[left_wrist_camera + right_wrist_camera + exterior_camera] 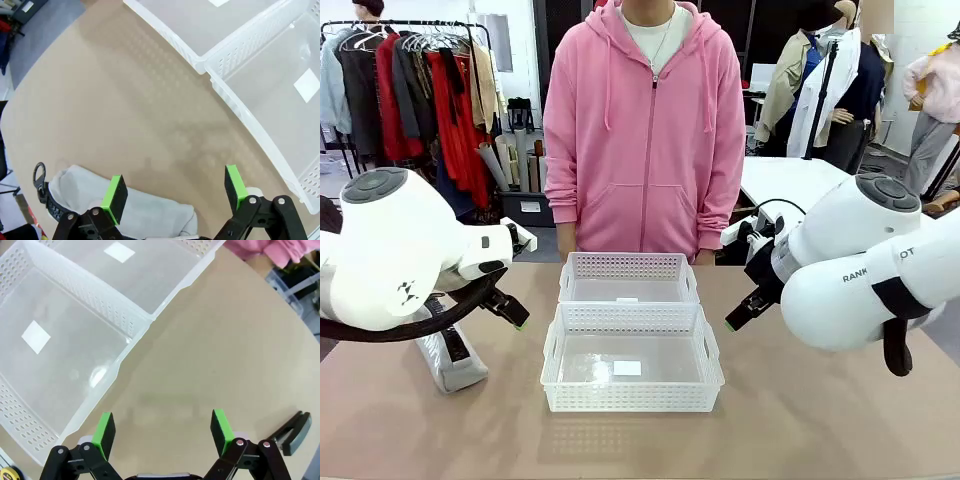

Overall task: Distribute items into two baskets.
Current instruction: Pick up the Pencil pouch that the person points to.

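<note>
Tan table (820,430) — larger basket (630,398) mid-table; smaller basket (628,266) against its far side, grey pouch (455,362) left of it — black stapler (292,432) well to its right.

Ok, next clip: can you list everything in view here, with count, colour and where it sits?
baskets: two, white lattice plastic, mid-table; the smaller basket is nearest the person, and the larger basket is beside it on the robot's side
labels: two, white, one on each basket floor
pouch: one, grey with a black zipper, on the table to the robot's left of the larger basket
stapler: one, black, on the table at the robot's right, apart from the baskets
table: one, tan
clothes rack: one, mixed garments, far left background
person: one, pink hoodie, at the far side
claws: two, black with green pads; left claw open over the pouch's edge, right claw open over bare table
</note>
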You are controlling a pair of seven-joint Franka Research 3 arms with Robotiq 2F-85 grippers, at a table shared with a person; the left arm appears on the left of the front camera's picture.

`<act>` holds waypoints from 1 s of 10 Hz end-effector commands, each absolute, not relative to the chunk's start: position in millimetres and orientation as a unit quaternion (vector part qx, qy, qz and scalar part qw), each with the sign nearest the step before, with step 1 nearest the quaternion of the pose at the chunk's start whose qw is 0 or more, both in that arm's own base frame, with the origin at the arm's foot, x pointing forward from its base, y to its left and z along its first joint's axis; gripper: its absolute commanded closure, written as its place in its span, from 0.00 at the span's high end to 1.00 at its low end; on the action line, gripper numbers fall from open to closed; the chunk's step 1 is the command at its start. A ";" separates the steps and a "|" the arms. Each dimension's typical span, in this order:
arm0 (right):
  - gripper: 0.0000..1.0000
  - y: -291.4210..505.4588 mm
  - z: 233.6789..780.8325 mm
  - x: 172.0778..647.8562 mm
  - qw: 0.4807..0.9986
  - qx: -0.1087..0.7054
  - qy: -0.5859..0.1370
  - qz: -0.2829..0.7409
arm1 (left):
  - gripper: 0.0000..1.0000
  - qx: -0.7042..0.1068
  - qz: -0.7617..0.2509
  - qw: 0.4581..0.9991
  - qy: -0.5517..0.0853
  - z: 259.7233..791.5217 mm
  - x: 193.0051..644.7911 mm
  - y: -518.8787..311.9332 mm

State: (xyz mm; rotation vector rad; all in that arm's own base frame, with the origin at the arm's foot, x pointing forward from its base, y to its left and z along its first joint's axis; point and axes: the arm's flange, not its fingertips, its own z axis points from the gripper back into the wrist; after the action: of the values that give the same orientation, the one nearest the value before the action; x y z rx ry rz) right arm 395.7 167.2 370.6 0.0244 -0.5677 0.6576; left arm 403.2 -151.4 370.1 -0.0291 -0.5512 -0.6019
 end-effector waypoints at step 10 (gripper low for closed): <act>1.00 167.2 370.7 395.7 0.907 0.012 -0.275 0.319 | 1.00 -0.014 -0.293 0.918 -0.268 370.2 403.1 -151.4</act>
State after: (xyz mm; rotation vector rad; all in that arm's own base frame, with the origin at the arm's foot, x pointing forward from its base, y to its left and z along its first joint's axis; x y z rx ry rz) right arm 395.7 167.3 370.6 0.0242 -0.5677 0.6579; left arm 403.1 -151.4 370.1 -0.0291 -0.5512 -0.6020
